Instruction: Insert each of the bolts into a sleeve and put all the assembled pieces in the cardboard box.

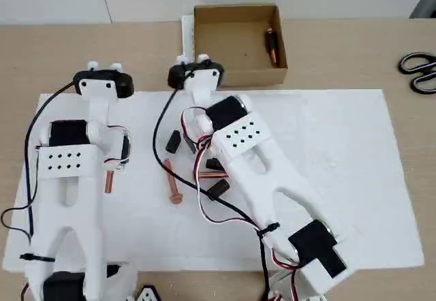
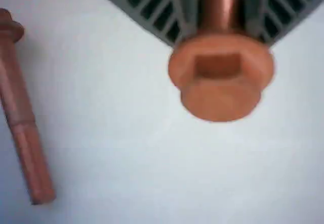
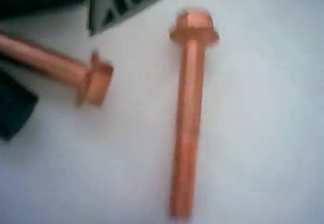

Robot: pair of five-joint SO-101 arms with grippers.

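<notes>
Left hand (image 2: 220,16) gripping copper bolt (image 2: 220,77), another bolt (image 2: 23,133) nearby

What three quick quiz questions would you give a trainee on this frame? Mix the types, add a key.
1. True or false: the cardboard box is empty.
2. What does the left tool hold? A) nothing B) a copper bolt C) a pen
3. Fill in: on the bare table, right of the white sheet, lie the ____.

Key: 1 false, one copper piece lies inside. 2 B. 3 scissors.
</notes>
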